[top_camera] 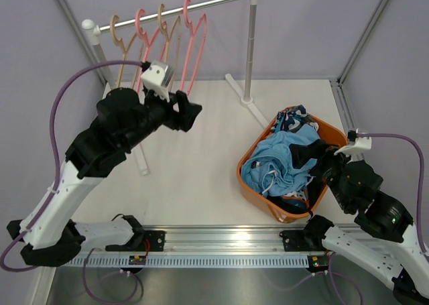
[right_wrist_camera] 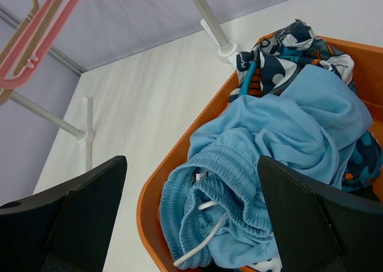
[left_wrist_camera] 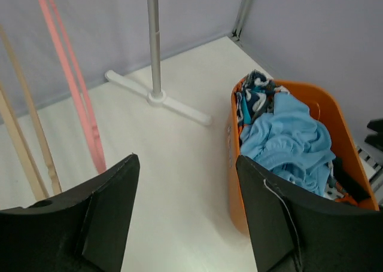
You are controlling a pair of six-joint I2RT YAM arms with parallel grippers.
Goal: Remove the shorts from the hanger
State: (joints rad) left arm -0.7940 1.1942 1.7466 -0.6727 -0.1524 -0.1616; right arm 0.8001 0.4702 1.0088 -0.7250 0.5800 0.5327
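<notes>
Shorts lie heaped in the orange basket [top_camera: 249,177] on the right side of the table [top_camera: 201,157], none of them on the rack. The light blue shorts [top_camera: 281,161] sit on top, crumpled, their elastic waistband and a white drawstring turned toward the near end in the right wrist view. The patterned shorts [top_camera: 293,119], navy with orange, blue and white, are bunched at the far end of the basket, partly under the blue pair. A strip of dark fabric [top_camera: 288,203] shows beneath the blue at the near rim; which pair it belongs to cannot be told. The hangers [top_camera: 161,43], pink and wooden, hang bare on the rail [top_camera: 201,5] at the back left. The left gripper [top_camera: 184,110] is raised just in front of those hangers, its jaws spread with nothing between them, only tabletop visible through the gap in its wrist view. The right gripper [top_camera: 315,156] hangs over the basket's right side, just above the blue pair, jaws stretched wide apart and gripping nothing.
</notes>
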